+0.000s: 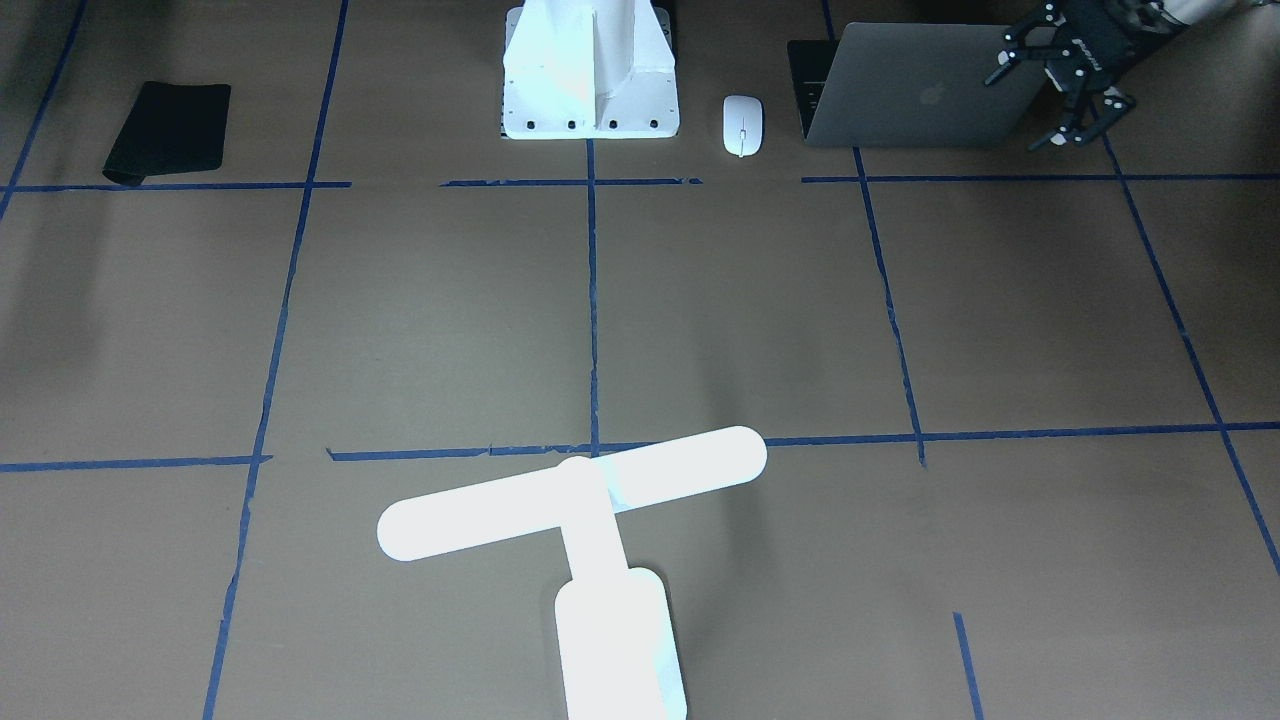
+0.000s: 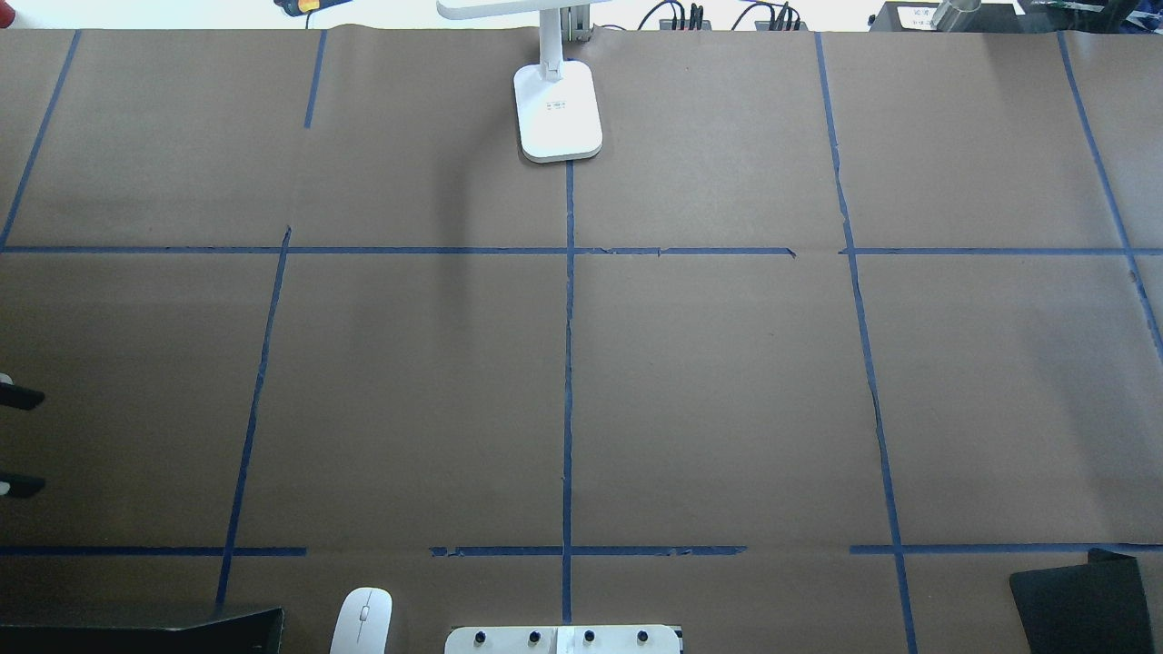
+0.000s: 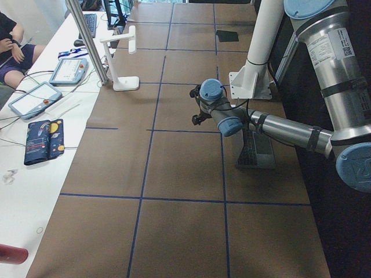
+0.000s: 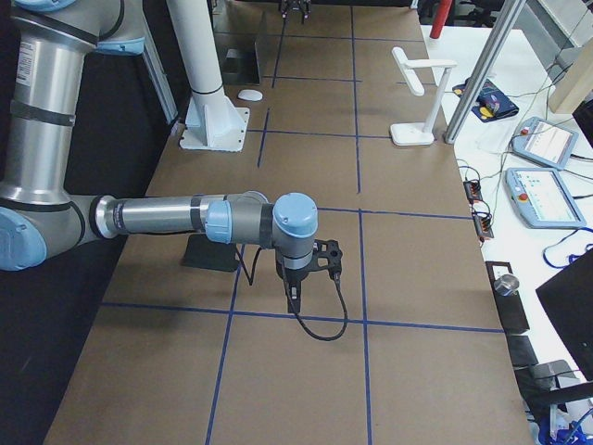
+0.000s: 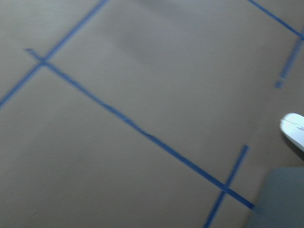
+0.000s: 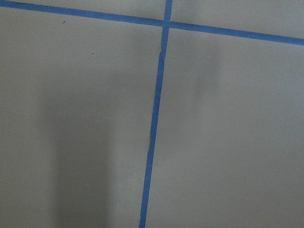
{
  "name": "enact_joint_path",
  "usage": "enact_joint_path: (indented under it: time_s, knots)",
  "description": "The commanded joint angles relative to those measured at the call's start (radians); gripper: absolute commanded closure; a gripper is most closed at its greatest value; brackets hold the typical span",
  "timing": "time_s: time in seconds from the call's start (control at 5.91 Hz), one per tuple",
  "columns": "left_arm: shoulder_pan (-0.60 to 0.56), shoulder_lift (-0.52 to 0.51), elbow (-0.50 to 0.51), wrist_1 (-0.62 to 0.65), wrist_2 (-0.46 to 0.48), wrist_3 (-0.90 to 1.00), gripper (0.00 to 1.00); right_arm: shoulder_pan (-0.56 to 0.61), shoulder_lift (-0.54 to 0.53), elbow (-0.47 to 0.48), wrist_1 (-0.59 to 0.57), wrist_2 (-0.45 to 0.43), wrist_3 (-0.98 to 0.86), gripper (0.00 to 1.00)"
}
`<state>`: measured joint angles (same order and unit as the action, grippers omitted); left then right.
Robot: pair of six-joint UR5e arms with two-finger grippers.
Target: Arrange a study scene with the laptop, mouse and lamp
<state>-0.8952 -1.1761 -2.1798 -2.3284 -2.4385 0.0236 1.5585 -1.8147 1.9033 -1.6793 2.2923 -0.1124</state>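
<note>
The grey laptop (image 1: 930,90) stands partly open at the robot's side of the table, its lid with the apple logo facing the front camera. It shows at the overhead view's bottom left (image 2: 136,631). The white mouse (image 1: 742,125) lies flat between the laptop and the pedestal, also in the overhead view (image 2: 362,619) and the left wrist view (image 5: 294,130). The glowing white lamp (image 1: 570,500) stands at the far edge, with its base (image 2: 556,113) on the centre line. My left gripper (image 1: 1050,100) hovers open and empty beside the laptop. My right gripper (image 4: 329,260) hangs above bare table, open and empty.
A black soft pad (image 1: 168,130) lies on the robot's right side (image 2: 1077,599). The white bolted pedestal (image 1: 590,70) stands at the near middle edge. Blue tape lines divide the brown table (image 2: 727,391) into squares. Operators' gear lies on the white bench (image 4: 547,148) beyond the lamp.
</note>
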Motion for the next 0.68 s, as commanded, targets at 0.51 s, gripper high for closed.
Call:
enact_joint_path:
  time_s: [0.51]
  knots:
    - [0.209, 0.174, -0.118, -0.043, -0.001, 0.142, 0.01, 0.000, -0.002, -0.001, 0.000, -0.002, 0.000, 0.00]
